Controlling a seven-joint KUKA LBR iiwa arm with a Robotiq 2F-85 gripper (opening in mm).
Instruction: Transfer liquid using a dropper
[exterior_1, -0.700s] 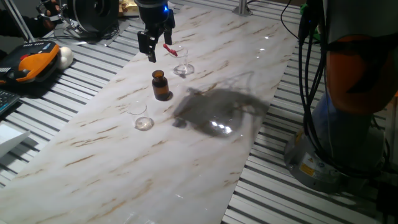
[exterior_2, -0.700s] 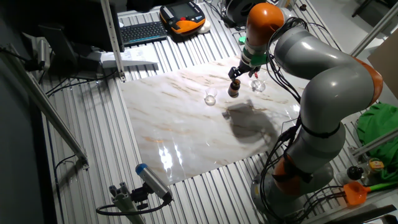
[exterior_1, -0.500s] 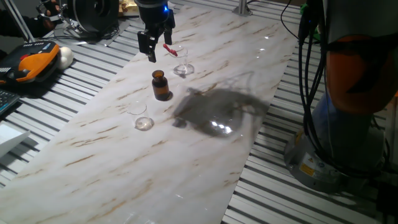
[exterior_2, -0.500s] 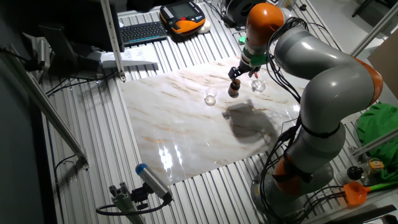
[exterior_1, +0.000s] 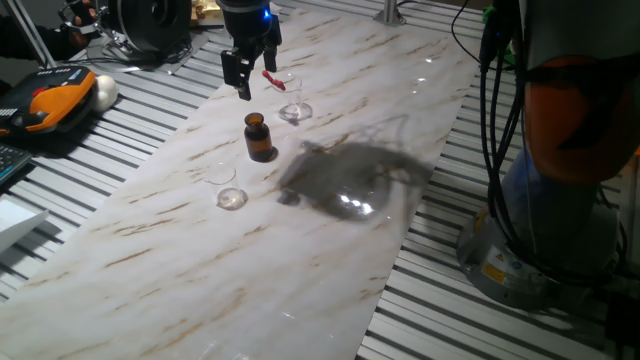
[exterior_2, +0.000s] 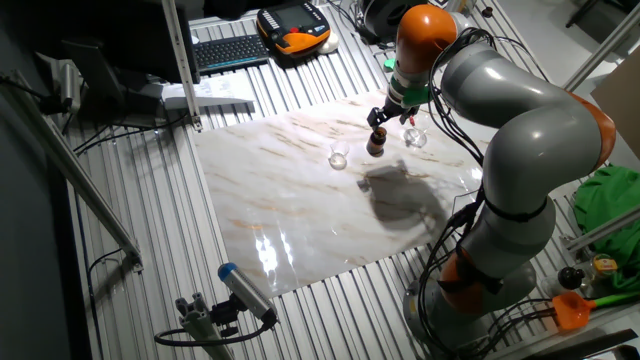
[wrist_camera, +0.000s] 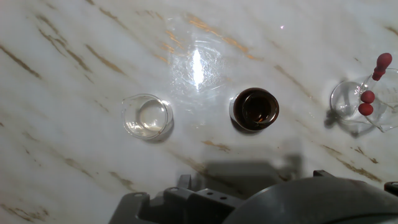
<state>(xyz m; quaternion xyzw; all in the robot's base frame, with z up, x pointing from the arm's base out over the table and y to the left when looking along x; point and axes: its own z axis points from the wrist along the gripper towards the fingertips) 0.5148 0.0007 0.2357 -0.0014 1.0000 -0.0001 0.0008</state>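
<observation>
The dropper (exterior_1: 273, 80), with its red bulb (wrist_camera: 383, 61), leans in a clear glass beaker (exterior_1: 293, 104) (wrist_camera: 356, 107) at the far side of the marble board. A brown bottle (exterior_1: 259, 138) (wrist_camera: 255, 109) stands uncapped in front of the beaker. Nearer still is a small empty glass (exterior_1: 226, 186) (wrist_camera: 147, 116). My gripper (exterior_1: 255, 72) hangs above the board, just left of the beaker and behind the bottle. It is open and holds nothing. The hand view looks straight down on all three vessels, and the gripper fingers show along its bottom edge.
The marble board (exterior_1: 330, 250) lies on a ridged metal table. An orange pendant (exterior_1: 45, 105) and a keyboard (exterior_2: 230, 50) sit off the board's far edge. The arm's base (exterior_1: 560, 200) stands at the right.
</observation>
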